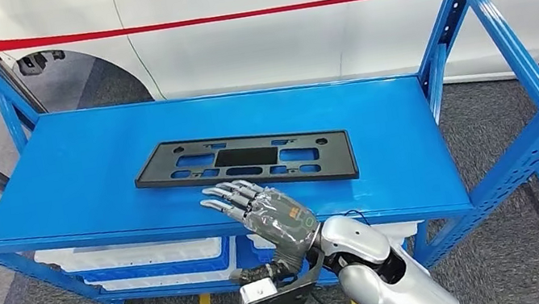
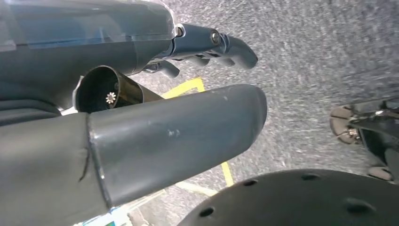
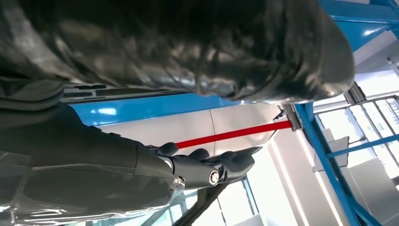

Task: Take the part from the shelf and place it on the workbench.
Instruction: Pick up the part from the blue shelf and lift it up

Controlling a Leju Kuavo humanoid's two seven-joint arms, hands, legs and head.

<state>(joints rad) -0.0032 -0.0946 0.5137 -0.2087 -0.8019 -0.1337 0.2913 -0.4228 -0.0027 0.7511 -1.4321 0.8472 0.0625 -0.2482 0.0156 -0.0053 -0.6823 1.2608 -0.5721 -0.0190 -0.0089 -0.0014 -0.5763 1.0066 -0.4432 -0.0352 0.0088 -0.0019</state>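
The right hand (image 1: pixel 263 212), fingers spread and holding nothing, hovers just in front of the black plate (image 1: pixel 245 161) on the blue shelf (image 1: pixel 74 175). The left hand (image 2: pixel 207 44) hangs over carpet, fingers partly hidden; I cannot tell its state.

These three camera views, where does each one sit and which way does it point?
Head view: high on the body, looking down at the black part on the blue shelf; right hand reaches in.
Left wrist view: behind the hanging left hand, facing the grey floor.
Right wrist view: behind the right hand, facing the white car, shared with the head view.
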